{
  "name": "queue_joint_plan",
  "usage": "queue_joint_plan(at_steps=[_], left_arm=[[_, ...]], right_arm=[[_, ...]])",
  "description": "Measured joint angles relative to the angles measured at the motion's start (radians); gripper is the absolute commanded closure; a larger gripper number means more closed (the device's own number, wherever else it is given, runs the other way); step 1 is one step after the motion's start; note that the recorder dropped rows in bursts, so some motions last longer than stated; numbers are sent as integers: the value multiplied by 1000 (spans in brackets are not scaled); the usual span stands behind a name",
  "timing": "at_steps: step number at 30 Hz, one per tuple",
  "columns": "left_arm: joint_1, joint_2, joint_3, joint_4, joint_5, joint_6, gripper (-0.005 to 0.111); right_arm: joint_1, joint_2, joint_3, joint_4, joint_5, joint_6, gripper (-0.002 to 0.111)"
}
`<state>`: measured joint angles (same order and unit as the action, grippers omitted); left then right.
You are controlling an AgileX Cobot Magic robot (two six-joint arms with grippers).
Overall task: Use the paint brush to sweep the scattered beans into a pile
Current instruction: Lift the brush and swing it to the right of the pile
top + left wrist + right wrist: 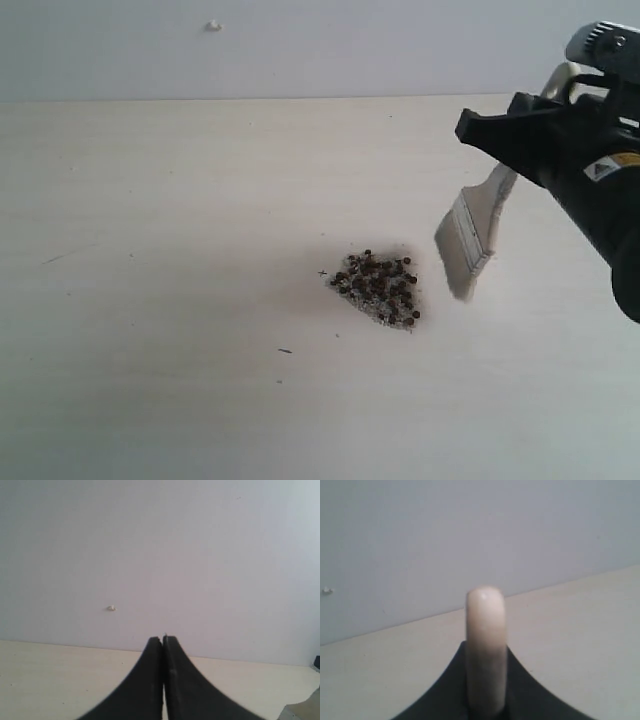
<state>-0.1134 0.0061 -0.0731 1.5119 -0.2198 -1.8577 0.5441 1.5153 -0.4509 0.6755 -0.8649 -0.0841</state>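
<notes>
**Right gripper holds brush beside bean pile**

The right gripper (497, 132) is clamped on the cream handle of the paint brush (472, 232), and in the right wrist view the handle end sticks up between the jaws. The brush hangs tilted, bristles (458, 272) down. Whether they touch the table (150, 260) is unclear. The beans (385, 275) sit gathered in the pile (378, 292), mid-table, just left of the bristles and not touching them. The left gripper (163, 640) has its jaws pressed together, empty, facing the wall (150, 540).
</notes>
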Motion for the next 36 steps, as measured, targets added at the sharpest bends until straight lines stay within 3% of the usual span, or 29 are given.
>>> queue_joint_plan(at_steps=[6, 12, 16, 20, 28, 36], left_arm=[[0, 0, 0, 0, 0, 0, 107], [0, 0, 0, 0, 0, 0, 107], [0, 0, 0, 0, 0, 0, 107], [0, 0, 0, 0, 0, 0, 107], [0, 0, 0, 0, 0, 0, 107], [0, 0, 0, 0, 0, 0, 107]], right_arm=[[0, -3, 199, -41, -197, 329, 108], [1, -77, 292, -179, -268, 333, 108], [1, -165, 344, -305, -278, 220, 108], [1, -230, 344, -427, -228, 179, 108], [2, -285, 275, -827, 63, 154, 108], [2, -381, 273, -905, 174, 158, 108]])
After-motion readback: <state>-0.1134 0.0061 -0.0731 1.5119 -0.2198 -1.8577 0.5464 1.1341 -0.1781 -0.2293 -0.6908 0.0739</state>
